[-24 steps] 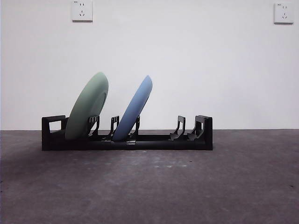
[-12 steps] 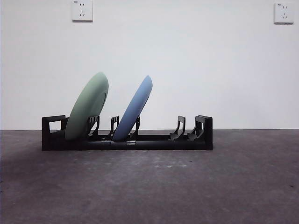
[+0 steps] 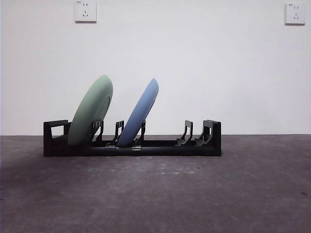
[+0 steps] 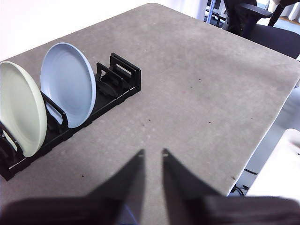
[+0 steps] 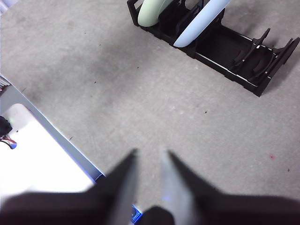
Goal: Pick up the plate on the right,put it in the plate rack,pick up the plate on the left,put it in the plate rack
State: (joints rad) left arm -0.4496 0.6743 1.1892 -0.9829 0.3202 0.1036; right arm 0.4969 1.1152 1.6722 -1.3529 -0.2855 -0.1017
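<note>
Plate rack holding both plates stands apart from each hand.

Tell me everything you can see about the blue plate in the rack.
The blue plate is round, plain pale blue, smooth and glossy-looking, with no pattern. It stands on edge in the black plate rack, leaning with its top toward the rack's free end and propped by an upright divider. Its lower rim sits down in the rack's channel. The green plate stands apart in another slot nearer one end. No gripper touches it.

front: low, level | wrists: high, oblique | shared: plate rack
</note>
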